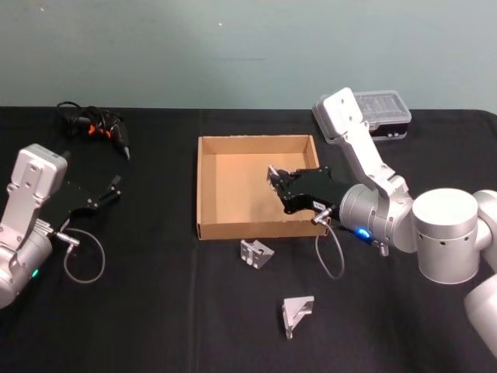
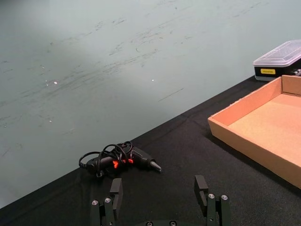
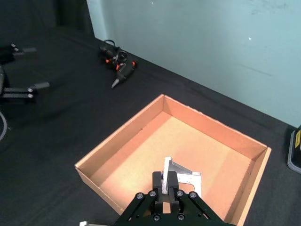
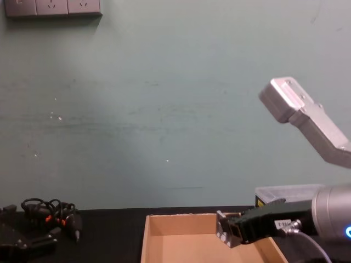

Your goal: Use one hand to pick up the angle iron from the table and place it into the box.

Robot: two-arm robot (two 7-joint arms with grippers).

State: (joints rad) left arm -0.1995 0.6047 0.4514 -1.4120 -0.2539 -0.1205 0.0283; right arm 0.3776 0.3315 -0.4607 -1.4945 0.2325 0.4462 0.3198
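- Right gripper [image 3: 165, 181]: fingers clamped on one plate of an angle iron [image 3: 186, 178], held over the interior of the cardboard box [image 1: 256, 230], toward its right wall. The iron is clear of the box floor.
- Left gripper [image 1: 116, 189]: fingers apart and holding nothing, over the left part of the tabletop [image 1: 155, 311], well apart from the box.
- Second angle iron [image 1: 256, 252]: lies on the tabletop just in front of the box's front wall.
- Third angle iron [image 1: 297, 315]: lies nearer the robot, apart from the second.
- Clear-lidded plastic case [image 1: 380, 109]: stands beyond the box's far right corner.
- Black-and-orange corded tool [image 1: 101, 128]: lies at the far left of the tabletop.
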